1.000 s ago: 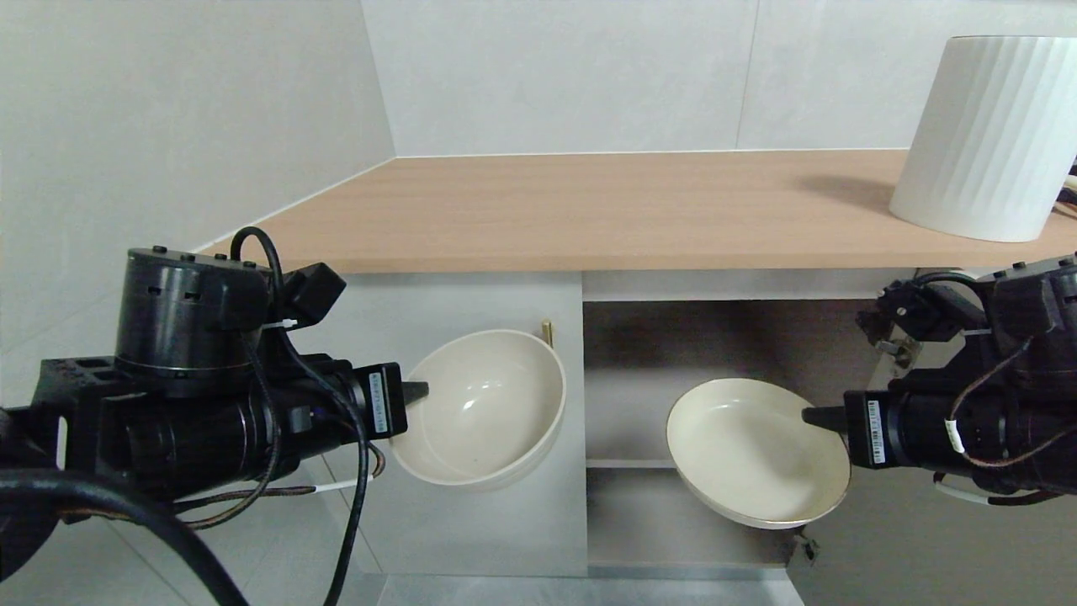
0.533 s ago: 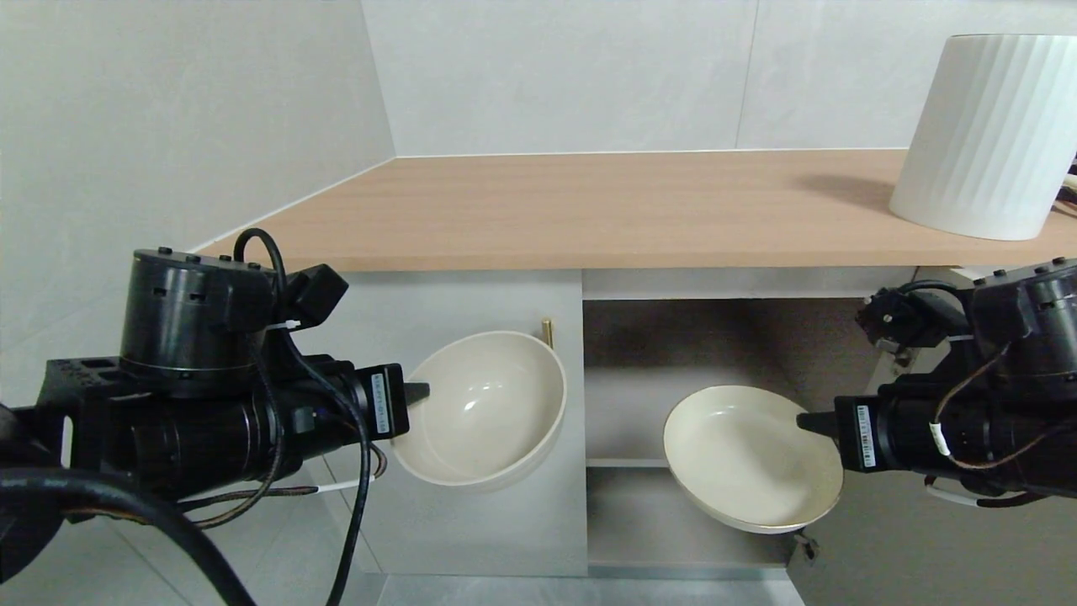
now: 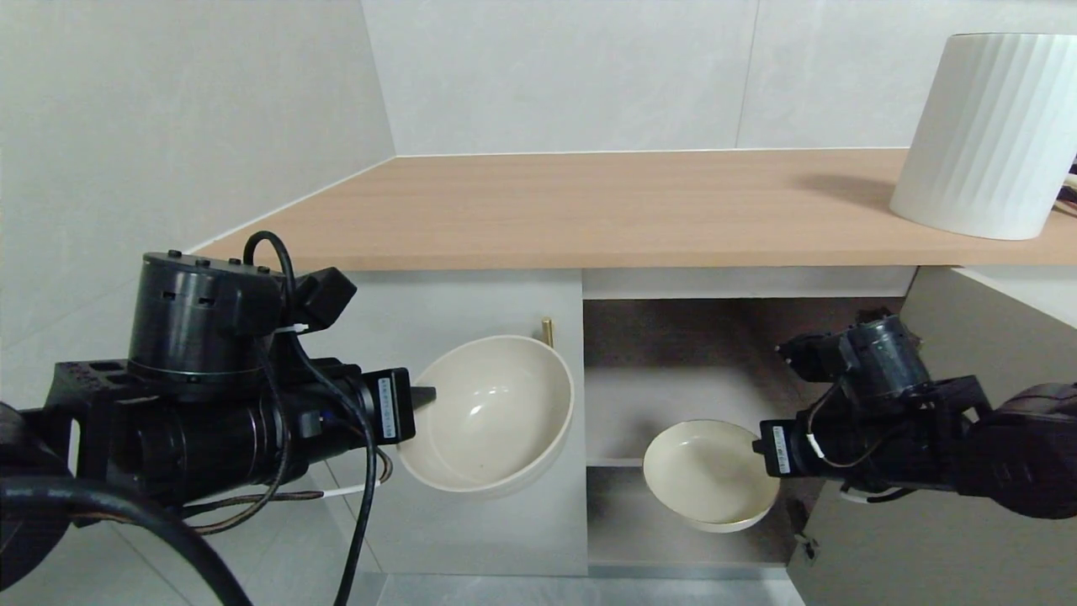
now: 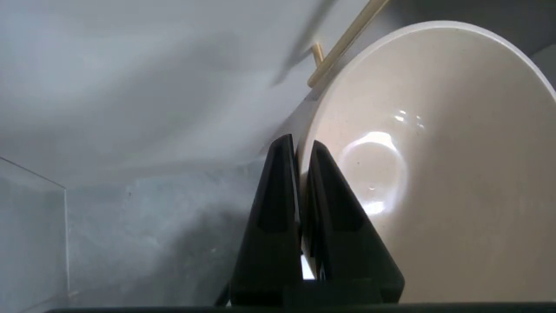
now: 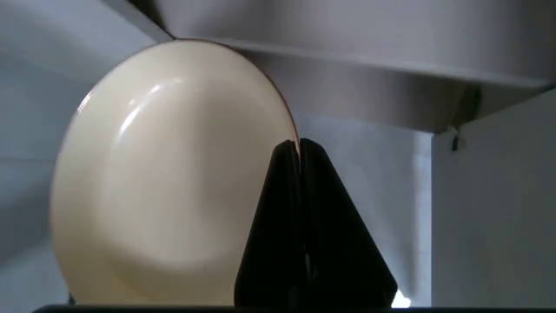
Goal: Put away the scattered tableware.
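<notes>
My left gripper is shut on the rim of a deep cream bowl, held in the air before the closed left cabinet door. In the left wrist view its two fingers pinch the bowl at its edge. My right gripper is shut on the rim of a shallower cream bowl, which hangs inside the open cabinet bay at the height of the inner shelf. The right wrist view has the gripper clamped on that bowl.
A wooden counter runs above the cabinet, with a tall white ribbed container at its right end. The right cabinet door stands open beside my right arm. A brass handle sticks out of the left door, just behind the deep bowl.
My right arm has moved forward and down, carrying the shallow bowl into the open cabinet bay. The left arm and its bowl have shifted only slightly to the right.
</notes>
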